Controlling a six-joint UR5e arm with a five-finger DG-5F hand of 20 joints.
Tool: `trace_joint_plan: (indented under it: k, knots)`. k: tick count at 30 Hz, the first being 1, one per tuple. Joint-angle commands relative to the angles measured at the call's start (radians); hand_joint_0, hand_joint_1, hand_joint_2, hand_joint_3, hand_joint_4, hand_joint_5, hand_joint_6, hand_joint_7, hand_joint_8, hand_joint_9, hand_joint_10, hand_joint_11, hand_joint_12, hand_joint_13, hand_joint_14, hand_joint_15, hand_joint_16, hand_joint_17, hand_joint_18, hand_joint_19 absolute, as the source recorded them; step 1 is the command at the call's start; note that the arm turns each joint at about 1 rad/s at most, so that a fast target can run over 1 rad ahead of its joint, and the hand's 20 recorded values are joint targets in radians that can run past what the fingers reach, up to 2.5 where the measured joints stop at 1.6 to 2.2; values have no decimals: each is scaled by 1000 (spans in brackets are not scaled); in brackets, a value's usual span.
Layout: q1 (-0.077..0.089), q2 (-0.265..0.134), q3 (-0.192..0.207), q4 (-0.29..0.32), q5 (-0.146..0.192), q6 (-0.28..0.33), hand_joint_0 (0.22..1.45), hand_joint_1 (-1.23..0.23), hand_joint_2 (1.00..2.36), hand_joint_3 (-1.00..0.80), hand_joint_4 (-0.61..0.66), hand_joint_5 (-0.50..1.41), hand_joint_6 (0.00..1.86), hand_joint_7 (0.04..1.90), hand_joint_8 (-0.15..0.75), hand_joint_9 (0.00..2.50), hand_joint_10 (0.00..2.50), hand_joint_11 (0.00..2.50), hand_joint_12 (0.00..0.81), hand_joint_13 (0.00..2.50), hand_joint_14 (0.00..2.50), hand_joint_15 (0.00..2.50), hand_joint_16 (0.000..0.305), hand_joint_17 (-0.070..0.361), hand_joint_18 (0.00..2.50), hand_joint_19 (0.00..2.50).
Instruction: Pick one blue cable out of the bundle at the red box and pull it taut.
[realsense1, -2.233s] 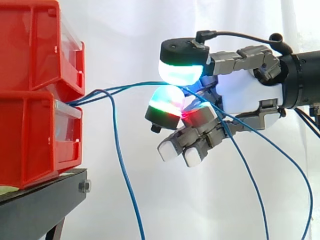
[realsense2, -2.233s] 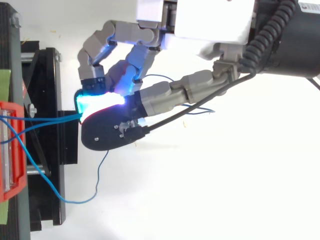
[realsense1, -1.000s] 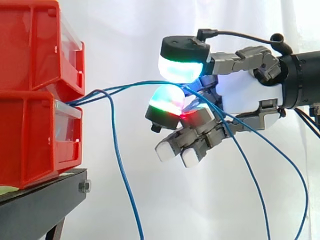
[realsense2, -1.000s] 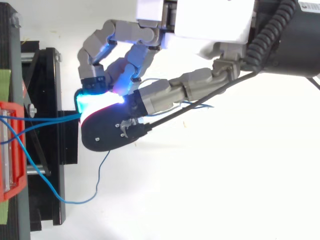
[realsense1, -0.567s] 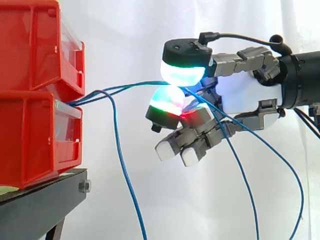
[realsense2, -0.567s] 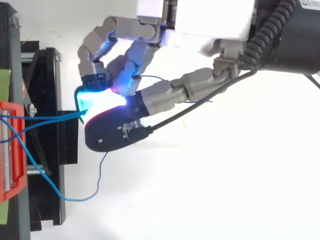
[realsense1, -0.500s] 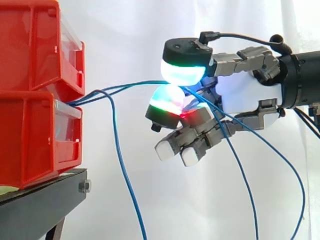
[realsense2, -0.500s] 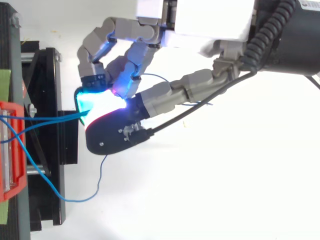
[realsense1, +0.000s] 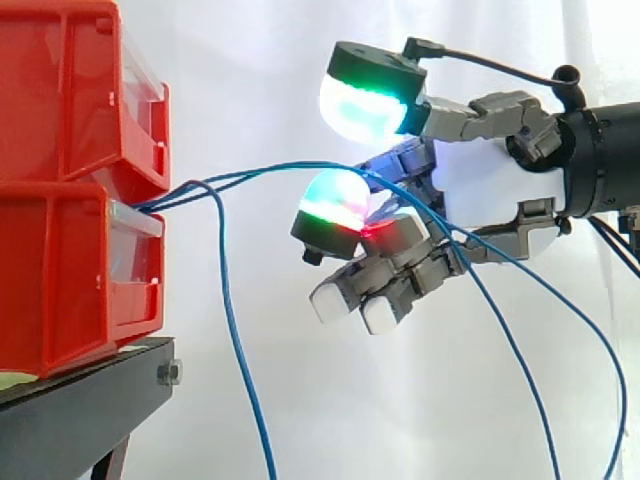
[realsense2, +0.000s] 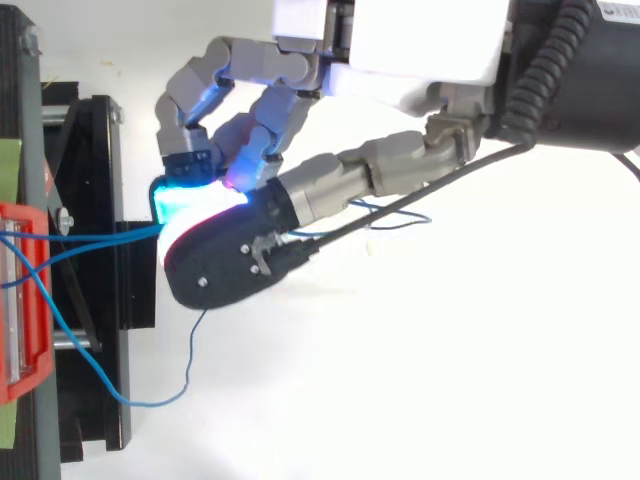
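Observation:
Blue cables (realsense1: 250, 176) run from the gap between the stacked red bins (realsense1: 70, 180) rightward to my hand (realsense1: 480, 200). They cross the top of a red‑and‑green glowing fingertip (realsense1: 335, 200) and fall away in front of the palm in long loops (realsense1: 560, 320). The thumb pad (realsense1: 365, 95) stands well above the cables with a clear gap, so nothing pinches them. The lower fingers (realsense1: 365, 290) stay curled and hold nothing. In the top view the hand (realsense2: 420, 50) reaches left, and the cables (realsense2: 100, 238) meet its cyan glow beside the red bin (realsense2: 20, 300).
One more blue cable (realsense1: 235, 350) hangs down from the bins in front of the white curtain. The bins sit on a black stand (realsense1: 90, 400), whose bracket (realsense2: 105, 250) lies close to the fingertips in the top view. A cable end (realsense2: 150, 400) trails below the hand.
The thumb has lifted off the cables, opening a gap where it pressed them against the fingertip. The hanging loops at the right have swung slightly outward.

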Motion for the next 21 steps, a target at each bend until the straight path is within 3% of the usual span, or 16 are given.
trace_joint_plan:
  k: [1, 7, 17, 21]
  knots:
    - [0, 0, 0, 0, 0, 1, 571, -500, 1002, -473, 202, -148, 898, 1060, 378, 1107, 16, 1149, 369, 687, 15, 395, 52, 117, 684, 488]
    - [0, 0, 0, 0, 0, 1, 604, -649, 1011, -285, 205, -144, 905, 1067, 400, 1118, 14, 1146, 382, 704, 14, 381, 55, 123, 723, 465]
    - [0, 0, 2, 2, 0, -1, 615, -667, 1012, -254, 203, -150, 919, 1031, 394, 1069, 13, 1148, 380, 682, 14, 382, 53, 120, 703, 453]
    - [0, 0, 2, 0, 0, -2, 636, -746, 1014, -222, 189, -154, 922, 1023, 389, 1060, 13, 1150, 375, 676, 14, 386, 52, 118, 694, 448]
